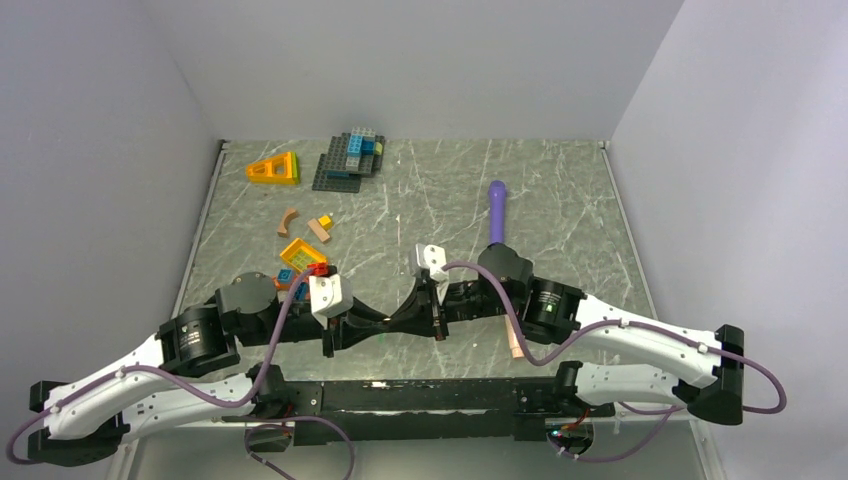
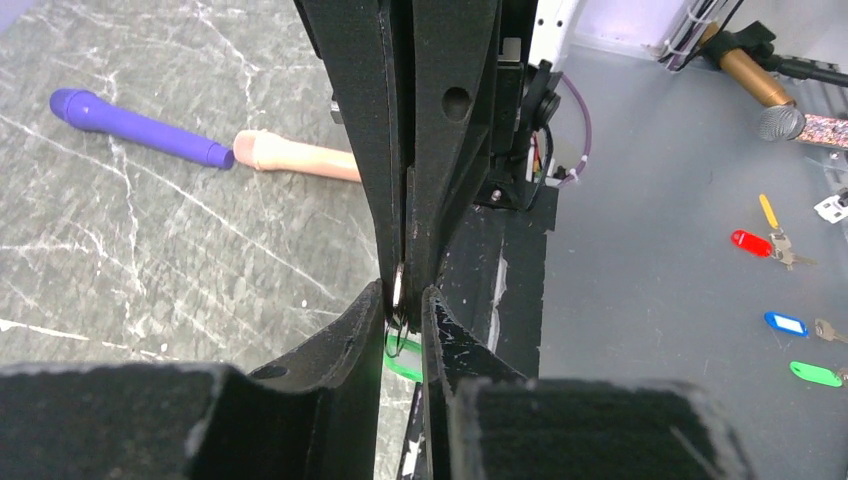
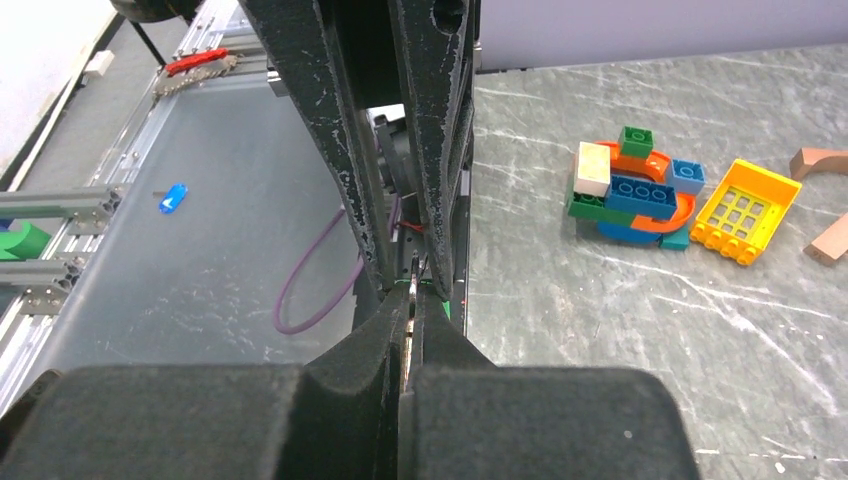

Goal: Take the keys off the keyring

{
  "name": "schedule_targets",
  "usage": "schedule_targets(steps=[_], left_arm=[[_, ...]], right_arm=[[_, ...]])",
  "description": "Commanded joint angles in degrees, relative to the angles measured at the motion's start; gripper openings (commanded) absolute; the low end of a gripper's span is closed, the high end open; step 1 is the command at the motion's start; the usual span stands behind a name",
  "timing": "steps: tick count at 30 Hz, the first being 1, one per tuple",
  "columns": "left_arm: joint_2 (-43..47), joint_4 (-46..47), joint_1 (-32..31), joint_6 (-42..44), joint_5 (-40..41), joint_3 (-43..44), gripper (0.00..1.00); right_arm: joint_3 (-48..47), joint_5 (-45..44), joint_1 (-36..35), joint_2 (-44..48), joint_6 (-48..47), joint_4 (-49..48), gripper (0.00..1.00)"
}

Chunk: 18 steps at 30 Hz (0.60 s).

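The right pincer is clamped shut on the small silver metal keyring, which stands edge-on dead ahead between the close-set jaws of the left pincer, the bright green key tag hanging in that same gap, though whether the left one grips anything cannot be told.

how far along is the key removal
Done: nothing off; the green tag hangs from the keyring. In hand: right gripper pinches the keyring, left gripper flanks it. To do: the keys to come off.
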<state>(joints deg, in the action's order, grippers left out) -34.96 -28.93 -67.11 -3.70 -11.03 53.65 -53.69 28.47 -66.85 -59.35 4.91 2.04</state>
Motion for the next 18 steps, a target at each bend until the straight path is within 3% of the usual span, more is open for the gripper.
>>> schedule_targets(steps=[1, 11, 18], left_arm=[[1.40, -0.63, -0.04, 0.38, -1.19, 0.53, 0.17], [2.13, -0.01, -0.04, 0.12, -2.56, 0.31, 0.05], [1.99, 1.08, -0.04, 0.08, -4.32, 0.14, 0.08]], right_arm=[[-0.36, 1.89, -0.24, 3.37, -0.23, -4.21, 0.00], [0.41, 1.86, -0.28, 4.38, 0.00, -5.22, 0.00], [0.14, 2.78, -0.31, 3.01, 0.43, -6.38, 0.00]])
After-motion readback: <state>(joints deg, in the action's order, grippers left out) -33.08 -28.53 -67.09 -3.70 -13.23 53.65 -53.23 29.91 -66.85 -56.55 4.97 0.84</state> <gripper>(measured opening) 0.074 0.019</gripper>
